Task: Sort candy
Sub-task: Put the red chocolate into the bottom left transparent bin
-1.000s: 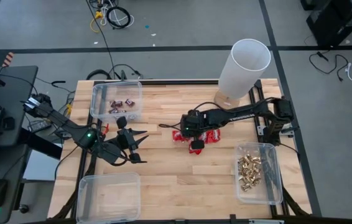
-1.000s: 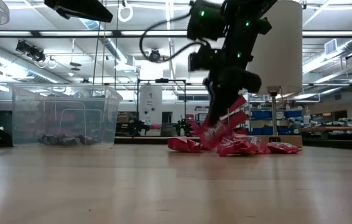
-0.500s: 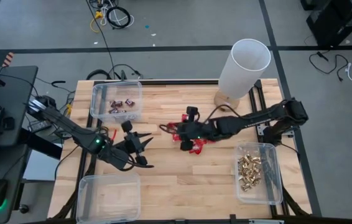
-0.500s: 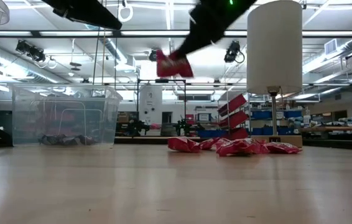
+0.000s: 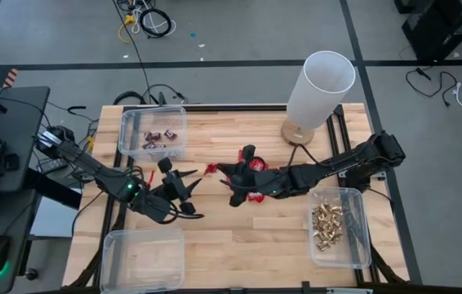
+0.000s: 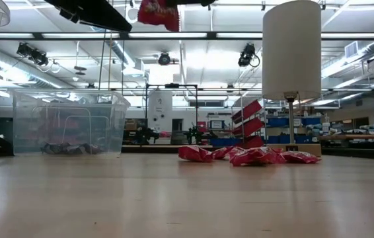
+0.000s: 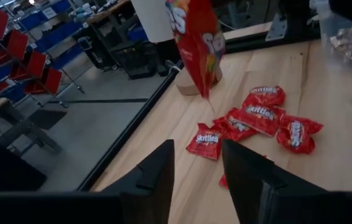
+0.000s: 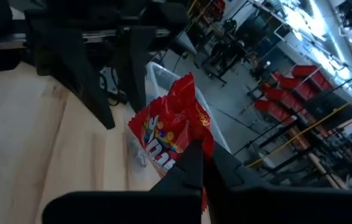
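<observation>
While the red candy packet [image 8: 171,134] hangs pinched in the right gripper [image 5: 217,170], raised well above the table [image 5: 239,245], the left gripper [image 5: 188,192] waits just beyond it, fingers spread and empty. More red packets [image 7: 257,118] lie below. A thin hold on one edge could slip, dropping it short of any bin.

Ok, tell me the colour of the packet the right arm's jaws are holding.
Shiny red with multicoloured print, the packet shows best in the right wrist view.
</observation>
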Available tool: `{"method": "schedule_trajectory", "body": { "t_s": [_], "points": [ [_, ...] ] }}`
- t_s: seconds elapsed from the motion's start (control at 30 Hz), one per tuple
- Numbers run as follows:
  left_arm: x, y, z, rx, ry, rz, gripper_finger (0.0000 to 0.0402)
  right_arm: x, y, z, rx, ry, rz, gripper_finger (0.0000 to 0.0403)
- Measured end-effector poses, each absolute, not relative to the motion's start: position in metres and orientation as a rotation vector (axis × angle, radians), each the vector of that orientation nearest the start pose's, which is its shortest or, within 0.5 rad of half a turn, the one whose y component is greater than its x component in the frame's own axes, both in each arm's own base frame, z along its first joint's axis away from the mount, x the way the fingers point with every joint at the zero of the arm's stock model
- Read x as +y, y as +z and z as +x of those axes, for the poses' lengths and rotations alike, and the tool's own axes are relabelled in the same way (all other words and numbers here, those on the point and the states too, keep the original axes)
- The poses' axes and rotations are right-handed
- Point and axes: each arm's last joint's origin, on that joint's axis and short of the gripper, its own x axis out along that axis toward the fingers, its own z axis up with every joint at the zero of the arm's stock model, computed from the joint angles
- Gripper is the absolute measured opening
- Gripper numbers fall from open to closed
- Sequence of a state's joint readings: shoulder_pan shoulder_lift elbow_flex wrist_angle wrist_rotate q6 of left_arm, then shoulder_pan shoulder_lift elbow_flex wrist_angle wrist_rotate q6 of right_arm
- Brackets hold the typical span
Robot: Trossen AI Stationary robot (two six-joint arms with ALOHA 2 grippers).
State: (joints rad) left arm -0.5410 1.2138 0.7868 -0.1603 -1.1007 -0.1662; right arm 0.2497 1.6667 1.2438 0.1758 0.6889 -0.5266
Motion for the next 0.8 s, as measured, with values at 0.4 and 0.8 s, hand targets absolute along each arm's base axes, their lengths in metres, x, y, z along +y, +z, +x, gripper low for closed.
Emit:
{"method": "schedule_trajectory", "body": {
  "t_s": [0.4, 0.8],
  "points": [
    [-0.099, 0.268, 0.229, 0.283, 0.592, 0.208, 0.0172, 0.075, 0.305, 0.376, 0.278, -0.385, -0.663, 0.0000],
    [-0.094, 0.278, 0.238, 0.235, 0.545, 0.212, 0.0172, 0.075, 0.304, 0.376, 0.285, -0.374, -0.670, 0.0000]
  ]
}}
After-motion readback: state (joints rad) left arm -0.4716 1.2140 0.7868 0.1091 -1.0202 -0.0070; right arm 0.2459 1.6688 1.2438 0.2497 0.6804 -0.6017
